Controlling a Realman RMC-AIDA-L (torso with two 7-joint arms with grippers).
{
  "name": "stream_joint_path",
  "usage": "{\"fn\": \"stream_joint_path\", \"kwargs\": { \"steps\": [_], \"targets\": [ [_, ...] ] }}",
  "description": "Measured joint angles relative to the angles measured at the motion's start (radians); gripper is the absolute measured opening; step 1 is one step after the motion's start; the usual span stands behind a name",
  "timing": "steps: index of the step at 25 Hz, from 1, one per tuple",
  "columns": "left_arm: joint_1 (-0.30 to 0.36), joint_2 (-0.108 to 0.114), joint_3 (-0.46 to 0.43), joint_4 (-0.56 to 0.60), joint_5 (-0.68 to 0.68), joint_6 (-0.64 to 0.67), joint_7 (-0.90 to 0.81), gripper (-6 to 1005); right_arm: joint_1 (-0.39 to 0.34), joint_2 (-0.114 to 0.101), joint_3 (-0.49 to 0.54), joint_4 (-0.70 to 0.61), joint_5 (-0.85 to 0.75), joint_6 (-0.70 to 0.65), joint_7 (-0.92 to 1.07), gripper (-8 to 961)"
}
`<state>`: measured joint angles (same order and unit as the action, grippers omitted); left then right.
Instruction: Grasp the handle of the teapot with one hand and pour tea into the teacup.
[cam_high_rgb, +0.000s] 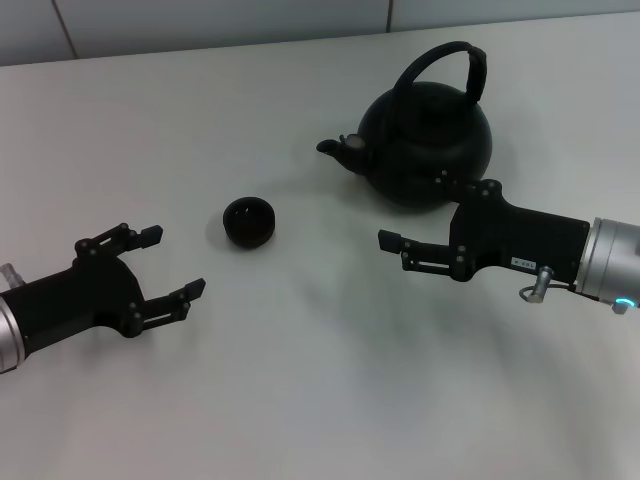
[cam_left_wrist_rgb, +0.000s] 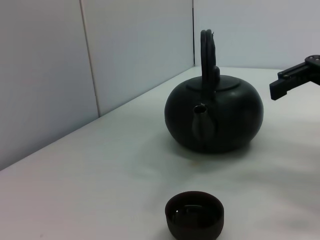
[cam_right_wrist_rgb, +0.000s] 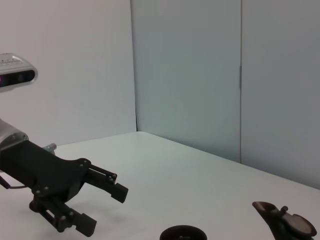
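Note:
The matte-black teapot (cam_high_rgb: 430, 145) stands upright at the back right of the white table, its spout (cam_high_rgb: 340, 148) pointing left toward the teacup (cam_high_rgb: 248, 221). Its arched handle (cam_high_rgb: 445, 62) stands up, and nothing holds it. My right gripper (cam_high_rgb: 414, 212) is open just in front of the teapot's body, raised beside it and about level with the lid. My left gripper (cam_high_rgb: 172, 262) is open and empty at the front left, a short way from the cup. The left wrist view shows the teapot (cam_left_wrist_rgb: 215, 120), the cup (cam_left_wrist_rgb: 194, 214) and a finger (cam_left_wrist_rgb: 295, 80) of the right gripper. No tea stream shows.
The white table (cam_high_rgb: 300, 380) runs back to a grey panelled wall (cam_high_rgb: 200, 20). The right wrist view shows the left gripper (cam_right_wrist_rgb: 106, 211), the cup's rim (cam_right_wrist_rgb: 182, 234) and the spout (cam_right_wrist_rgb: 282, 225).

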<state>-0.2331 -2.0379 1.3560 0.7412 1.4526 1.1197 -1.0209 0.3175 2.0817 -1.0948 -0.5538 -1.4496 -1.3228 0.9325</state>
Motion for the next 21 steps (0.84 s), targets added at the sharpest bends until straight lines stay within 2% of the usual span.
{"fn": "stream_joint_path", "kwargs": {
  "steps": [21],
  "targets": [
    [0.025, -0.013, 0.000, 0.037, 0.000, 0.000, 0.000, 841, -0.003, 0.001, -0.001, 0.000, 0.002, 0.005, -0.004, 794]
  ]
}}
